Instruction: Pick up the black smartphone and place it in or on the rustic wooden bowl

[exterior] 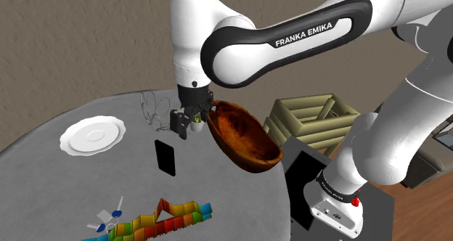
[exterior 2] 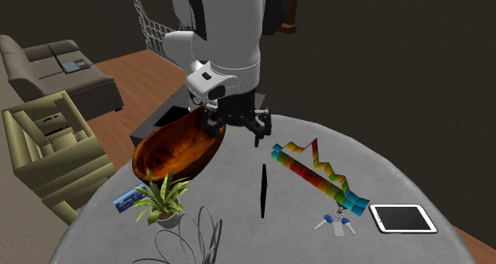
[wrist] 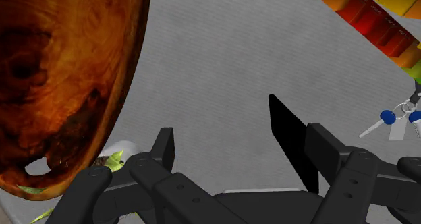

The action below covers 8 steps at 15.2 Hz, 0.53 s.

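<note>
Work has barely begun, we judge: our pincer (wrist: 240, 133) hangs wide open and empty beside the bowl (exterior: 243, 134), the phone (exterior: 165, 158) stands on edge near the counter's (exterior: 58, 176) middle, untouched, so grasping, lifting and placing all remain.

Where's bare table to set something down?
Bare: between plate and phone, and between plate and rainbow strip. Crowded: bowl, plant and open gripper bunch together.

Round grey table (exterior: 65, 196) bears bowl (exterior: 243, 134), upright black phone (exterior: 165, 158), plate (exterior: 92, 136), keys (exterior: 107, 219), potted plant (exterior 2: 164, 197), rainbow strip (exterior 2: 314, 173).
</note>
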Tool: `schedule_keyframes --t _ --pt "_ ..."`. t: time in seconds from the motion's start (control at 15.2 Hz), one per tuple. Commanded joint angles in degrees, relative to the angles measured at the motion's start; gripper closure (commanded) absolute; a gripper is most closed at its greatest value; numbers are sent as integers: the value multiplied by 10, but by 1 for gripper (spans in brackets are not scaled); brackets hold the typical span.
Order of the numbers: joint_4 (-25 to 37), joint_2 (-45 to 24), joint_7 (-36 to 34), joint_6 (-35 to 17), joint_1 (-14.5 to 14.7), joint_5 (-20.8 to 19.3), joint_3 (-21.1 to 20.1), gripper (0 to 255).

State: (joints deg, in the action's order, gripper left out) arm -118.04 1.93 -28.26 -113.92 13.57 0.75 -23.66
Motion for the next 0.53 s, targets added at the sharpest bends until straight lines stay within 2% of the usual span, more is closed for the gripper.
schedule_keyframes --t 0.0,0.26,0.46 --pt "26 -35 -17 -9 10 -12 -11 0" --pt "86 -103 -49 -12 34 -41 -28 0" --pt "72 -111 -52 -34 35 -45 -27 0"
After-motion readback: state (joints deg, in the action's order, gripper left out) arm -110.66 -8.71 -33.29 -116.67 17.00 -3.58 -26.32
